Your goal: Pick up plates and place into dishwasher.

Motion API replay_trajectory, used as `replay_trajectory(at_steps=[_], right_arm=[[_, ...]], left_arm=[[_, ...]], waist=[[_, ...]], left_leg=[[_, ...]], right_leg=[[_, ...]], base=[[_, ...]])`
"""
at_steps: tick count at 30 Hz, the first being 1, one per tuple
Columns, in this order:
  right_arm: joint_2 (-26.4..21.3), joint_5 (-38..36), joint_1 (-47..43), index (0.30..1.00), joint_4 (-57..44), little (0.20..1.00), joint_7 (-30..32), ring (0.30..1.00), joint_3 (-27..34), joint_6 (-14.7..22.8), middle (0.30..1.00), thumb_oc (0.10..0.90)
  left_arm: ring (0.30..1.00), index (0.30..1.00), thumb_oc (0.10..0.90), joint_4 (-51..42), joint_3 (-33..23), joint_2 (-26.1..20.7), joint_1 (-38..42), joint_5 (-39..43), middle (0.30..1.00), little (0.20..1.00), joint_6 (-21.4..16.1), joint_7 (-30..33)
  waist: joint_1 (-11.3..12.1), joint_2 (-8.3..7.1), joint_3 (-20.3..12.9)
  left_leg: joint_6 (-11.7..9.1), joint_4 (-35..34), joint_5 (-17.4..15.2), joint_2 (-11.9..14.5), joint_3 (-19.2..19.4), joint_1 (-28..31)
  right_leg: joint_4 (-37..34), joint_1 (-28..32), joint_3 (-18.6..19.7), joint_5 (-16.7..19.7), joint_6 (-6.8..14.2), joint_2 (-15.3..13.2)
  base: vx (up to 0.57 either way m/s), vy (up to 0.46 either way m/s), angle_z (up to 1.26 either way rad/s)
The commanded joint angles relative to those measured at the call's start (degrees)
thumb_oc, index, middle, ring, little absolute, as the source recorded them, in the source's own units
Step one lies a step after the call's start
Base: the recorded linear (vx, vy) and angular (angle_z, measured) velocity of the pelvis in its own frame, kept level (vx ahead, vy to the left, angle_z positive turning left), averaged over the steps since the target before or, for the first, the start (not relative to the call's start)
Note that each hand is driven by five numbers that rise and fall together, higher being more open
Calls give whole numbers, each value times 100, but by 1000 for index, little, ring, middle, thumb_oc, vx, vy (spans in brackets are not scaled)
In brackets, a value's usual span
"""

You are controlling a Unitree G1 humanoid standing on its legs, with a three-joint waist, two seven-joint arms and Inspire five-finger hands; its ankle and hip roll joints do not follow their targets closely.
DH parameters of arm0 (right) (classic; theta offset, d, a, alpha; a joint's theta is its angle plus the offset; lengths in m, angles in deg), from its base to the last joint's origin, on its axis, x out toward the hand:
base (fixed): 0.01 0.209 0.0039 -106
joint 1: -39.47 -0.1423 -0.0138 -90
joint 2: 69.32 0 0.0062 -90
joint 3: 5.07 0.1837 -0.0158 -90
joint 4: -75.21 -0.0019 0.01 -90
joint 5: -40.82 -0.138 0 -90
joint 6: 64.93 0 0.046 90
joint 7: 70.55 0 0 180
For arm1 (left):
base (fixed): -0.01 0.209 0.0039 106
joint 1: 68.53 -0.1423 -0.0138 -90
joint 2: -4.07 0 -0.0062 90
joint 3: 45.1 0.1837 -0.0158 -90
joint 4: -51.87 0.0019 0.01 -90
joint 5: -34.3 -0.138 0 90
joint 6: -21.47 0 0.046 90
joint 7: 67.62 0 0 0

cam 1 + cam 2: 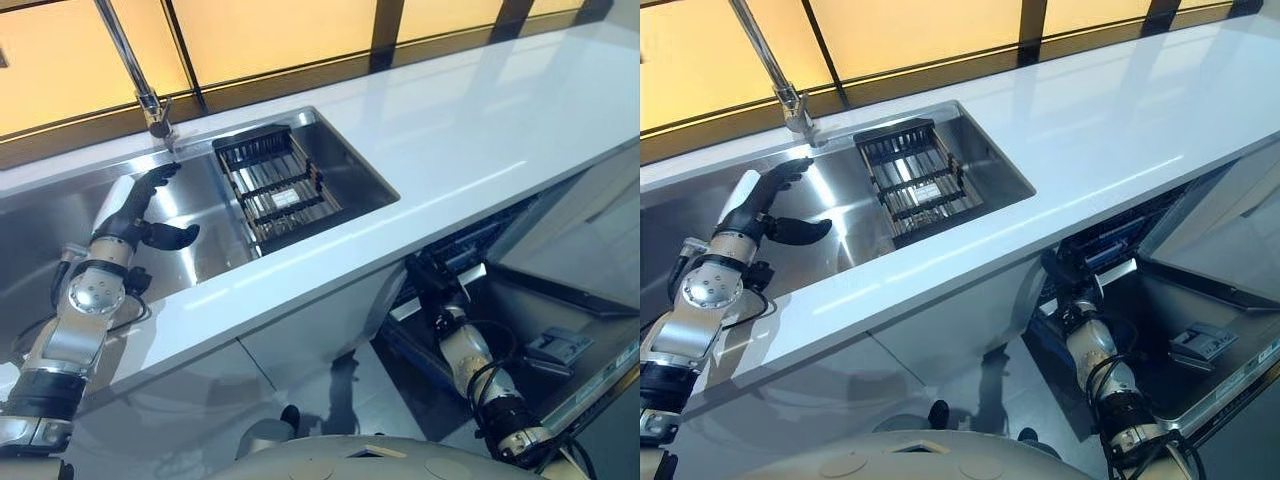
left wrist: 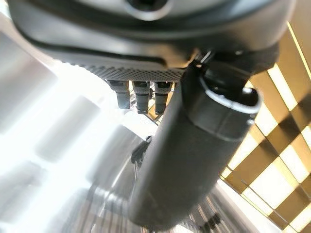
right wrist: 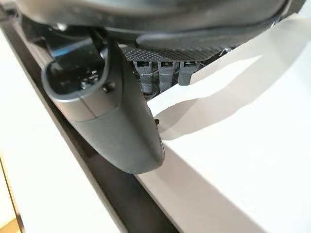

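Left eye view: left hand (image 1: pixel 140 205) spread over sink (image 1: pixel 360 165); empty.

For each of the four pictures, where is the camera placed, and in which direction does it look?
Left eye view: on the head, looking down at the sink, its rack and the left hand.
Right eye view: beside it; same scene, with the right hand at the dishwasher.
Left wrist view: on the left wrist, along the thumb into the sink.
Right wrist view: on the right wrist, along the thumb.

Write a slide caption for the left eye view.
Left hand open over the sink beside the black rack; right hand at the open dishwasher.
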Motion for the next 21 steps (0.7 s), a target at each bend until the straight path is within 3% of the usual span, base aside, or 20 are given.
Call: replay_trajectory(at_steps=[1, 6, 8, 11, 14, 21], right_arm=[[620, 221, -2531, 900, -1057, 900, -873, 900, -549, 572, 900, 800], [573, 435, -2547, 900, -713, 900, 48, 900, -388, 381, 900, 800], [525, 525, -2245, 900, -685, 900, 647, 900, -207, 173, 900, 800], [491, 905, -1570, 900, -900, 900, 997, 900, -7, 82, 900, 800], [329, 1545, -879, 900, -1175, 900, 1069, 900, 191, 6, 900, 800], [-232, 2975, 530, 900, -1521, 900, 1008, 900, 1457, 134, 900, 800]], left_arm=[[900, 900, 800, -97, 249, -380, 1001, 126, 900, 900, -491, 190], [900, 900, 800, -18, 395, -402, 1200, 191, 900, 900, -437, 163], [900, 900, 800, -83, 349, -430, 1150, 239, 900, 900, -362, 209], [900, 900, 800, -301, 217, -347, 908, 168, 900, 900, -274, 336], [900, 900, 800, -367, 54, -260, 637, 82, 900, 900, -366, 437], [900, 900, 800, -808, -757, -156, -168, -85, 900, 900, -357, 337]], waist=[[361, -71, -372], [300, -88, -386], [210, -79, -378], [64, -60, -357], [-96, -40, -333], [-579, -65, -276]], left_leg=[[412, 42, -366, -405, 177, 159], [401, 42, -397, -390, 231, 174], [401, 42, -414, -370, 302, 187], [403, 42, -436, -335, 411, 209], [390, 42, -451, -310, 520, 219], [348, 42, -502, -230, 744, 280]], right_leg=[[284, 103, -27, -161, 251, -251], [244, 112, 16, -136, 264, -240], [224, 104, 72, -120, 269, -232], [208, 88, 165, -109, 280, -221], [205, 54, 261, -95, 305, -210], [160, 35, 482, -76, 381, -184]], base=[[0, 0, 0], [0, 0, 0], [-39, -13, -2], [-39, -11, -2], [-38, -5, -3], [-23, -33, -3]])
